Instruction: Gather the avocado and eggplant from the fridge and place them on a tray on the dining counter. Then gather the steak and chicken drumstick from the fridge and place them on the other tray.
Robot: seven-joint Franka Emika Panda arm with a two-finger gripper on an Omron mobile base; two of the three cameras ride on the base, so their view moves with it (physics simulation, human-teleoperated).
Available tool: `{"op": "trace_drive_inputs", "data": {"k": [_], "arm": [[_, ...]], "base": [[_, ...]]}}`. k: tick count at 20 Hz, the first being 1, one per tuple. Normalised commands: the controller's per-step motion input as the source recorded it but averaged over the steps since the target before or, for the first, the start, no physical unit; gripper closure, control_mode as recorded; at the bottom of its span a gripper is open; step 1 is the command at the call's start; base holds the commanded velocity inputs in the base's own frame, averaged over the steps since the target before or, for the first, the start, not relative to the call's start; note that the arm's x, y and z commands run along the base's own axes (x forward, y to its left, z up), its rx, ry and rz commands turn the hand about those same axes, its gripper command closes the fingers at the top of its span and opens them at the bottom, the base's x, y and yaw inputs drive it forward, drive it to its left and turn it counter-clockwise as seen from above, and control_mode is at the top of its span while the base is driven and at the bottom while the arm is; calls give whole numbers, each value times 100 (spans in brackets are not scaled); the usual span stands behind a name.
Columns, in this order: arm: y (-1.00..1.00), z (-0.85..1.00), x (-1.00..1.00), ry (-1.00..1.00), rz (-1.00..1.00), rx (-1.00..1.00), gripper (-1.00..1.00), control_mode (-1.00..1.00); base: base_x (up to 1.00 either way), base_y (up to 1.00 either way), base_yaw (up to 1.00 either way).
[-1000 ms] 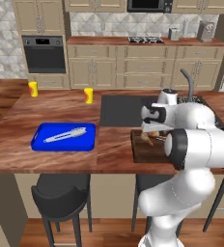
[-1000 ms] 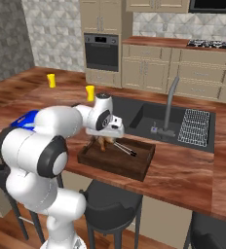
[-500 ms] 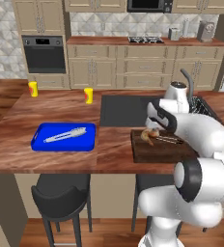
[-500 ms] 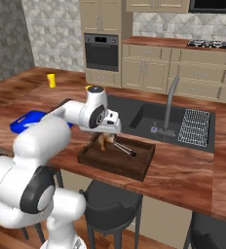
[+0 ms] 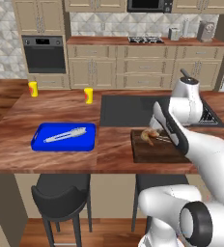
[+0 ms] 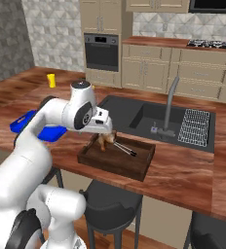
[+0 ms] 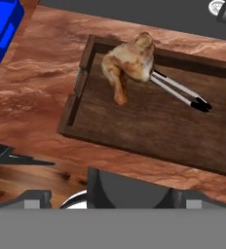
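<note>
Two trays sit on the long reddish wood counter (image 5: 61,159), well apart: a blue tray (image 5: 63,137) toward the left with pale tongs (image 5: 64,134) lying in it, and a dark wooden tray (image 7: 149,124) nearer the sink. The chicken drumstick (image 7: 127,63) lies in the wooden tray's far corner, its bone end pointing into the tray, with a pair of black-tipped tongs (image 7: 180,92) beside it, one end tucked under the meat. The white arm bends over this tray, and its pincer (image 6: 107,129) hangs just above the drumstick; I cannot tell whether the tips are apart or together.

Beyond the trays a dark sink (image 6: 149,119) is set into the counter, with a grey tap (image 6: 169,104) and a wire rack (image 6: 195,127) beside it. Two yellow cups (image 5: 88,95) stand near the counter's far edge. Black stools (image 5: 61,193) are tucked beneath the near edge. Across the room run beige cabinets (image 5: 133,72), a built-in oven (image 5: 44,53), a hob and a patterned tile wall.
</note>
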Motion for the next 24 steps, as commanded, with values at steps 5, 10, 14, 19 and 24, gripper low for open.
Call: {"op": "trace_drive_inputs", "data": {"k": [5,10,14,19,24], "arm": [[25,59,-86,-1,0,0,-100,-100],[24,60,-92,-3,0,-1,-100,-100],[23,57,-98,-4,0,-2,-100,-100],[25,48,-92,-6,0,-2,-100,-100],[10,2,-32,0,-1,0,-100,-100]], "base": [[0,0,0],[0,0,0],[0,0,0],[0,0,0],[0,0,0]]}}
